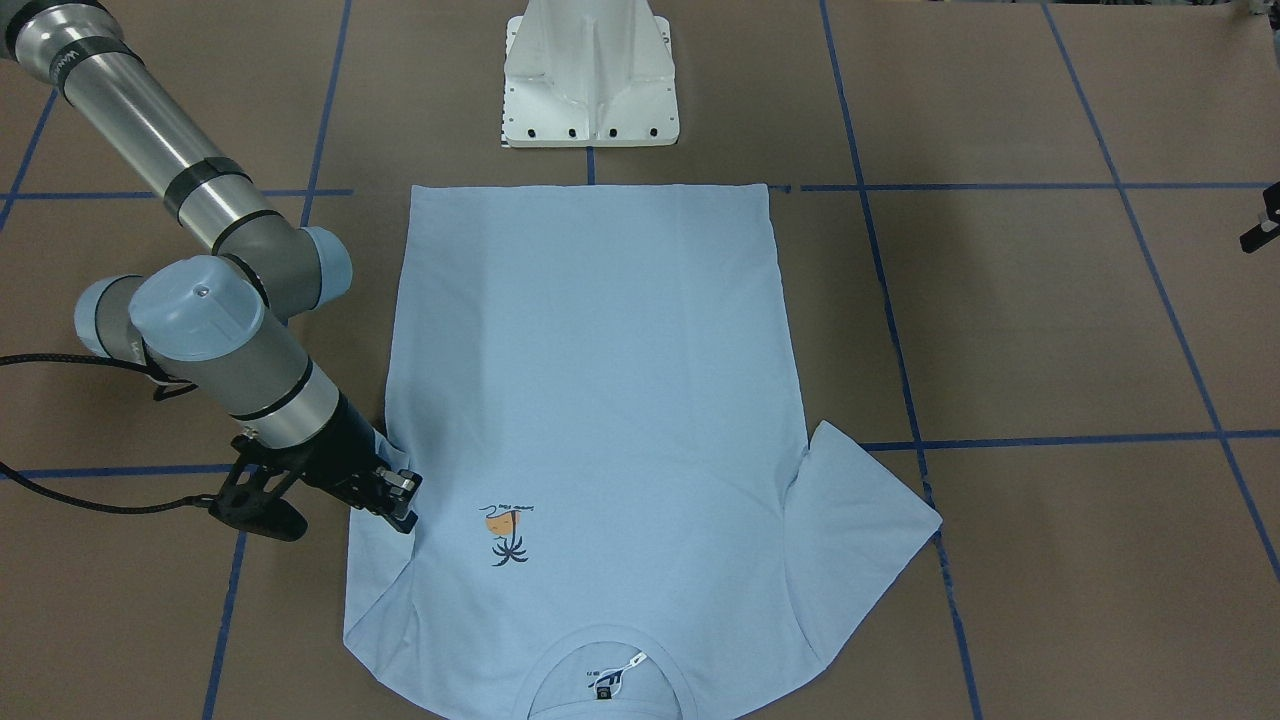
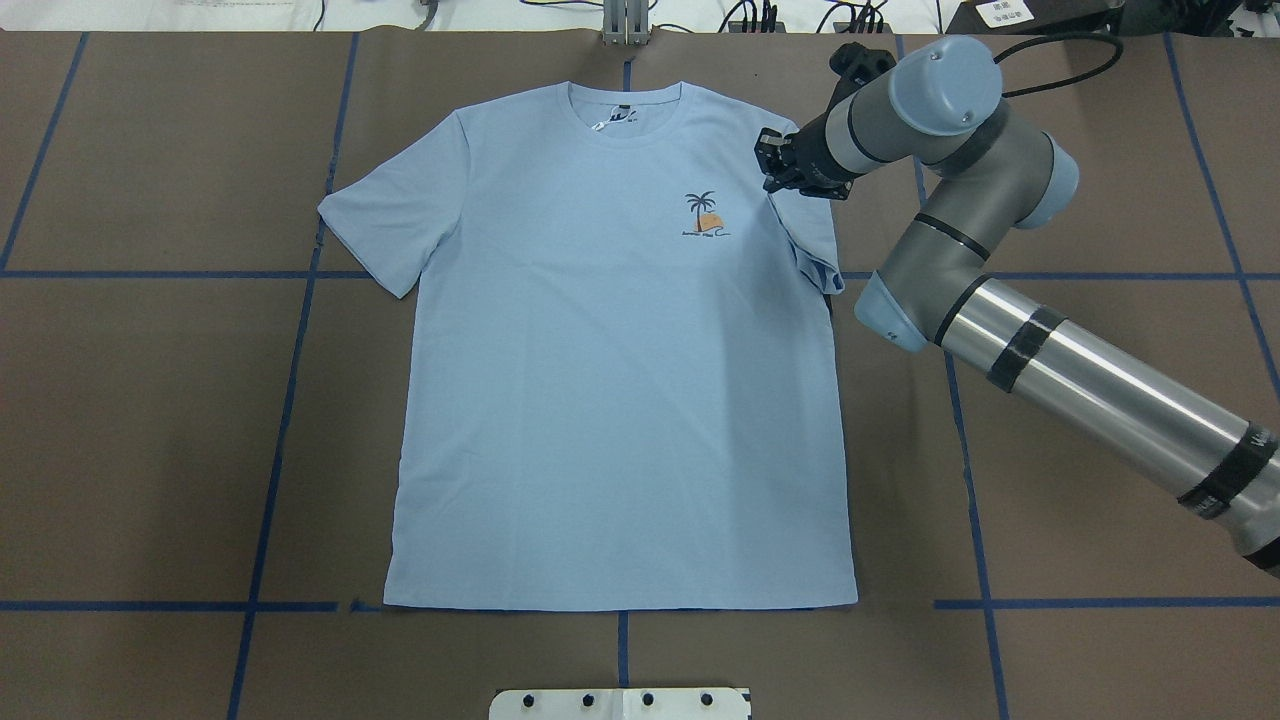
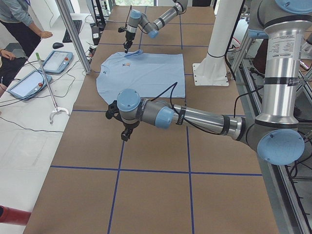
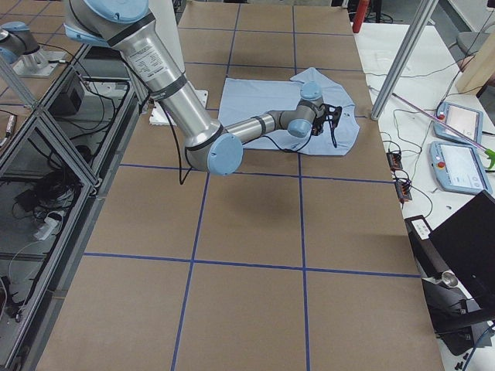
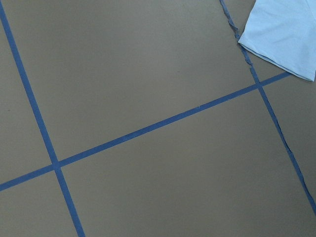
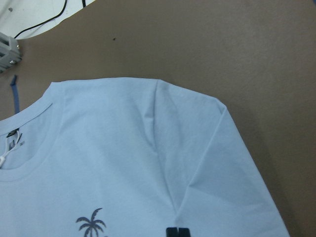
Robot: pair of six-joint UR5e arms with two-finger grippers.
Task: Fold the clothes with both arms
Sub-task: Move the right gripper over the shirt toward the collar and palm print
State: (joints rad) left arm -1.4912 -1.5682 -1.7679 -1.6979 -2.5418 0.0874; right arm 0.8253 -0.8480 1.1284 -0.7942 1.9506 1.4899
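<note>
Shows the T-shirt (image 2: 620, 400) flat on the bench (image 2: 150, 450), mid-frame. Finds the right claw (image 2: 778, 170), upper right, pinched shut on its folded sleeve (image 2: 815, 255). Cannot tell the left claw (image 3: 125, 135) opening.

The T-shirt (image 2: 620, 400) is smooth matt cloth. The desk (image 2: 150, 450) looks like matt paper. The right arm (image 2: 1080, 380) has a glossy metal tube.

Brown table (image 2: 150, 450) under a blue tape (image 2: 150, 272) grid, white pedestal base (image 1: 590, 90) (tablets (image 3: 58, 61) on a side bench (image 3: 29, 126))
</note>
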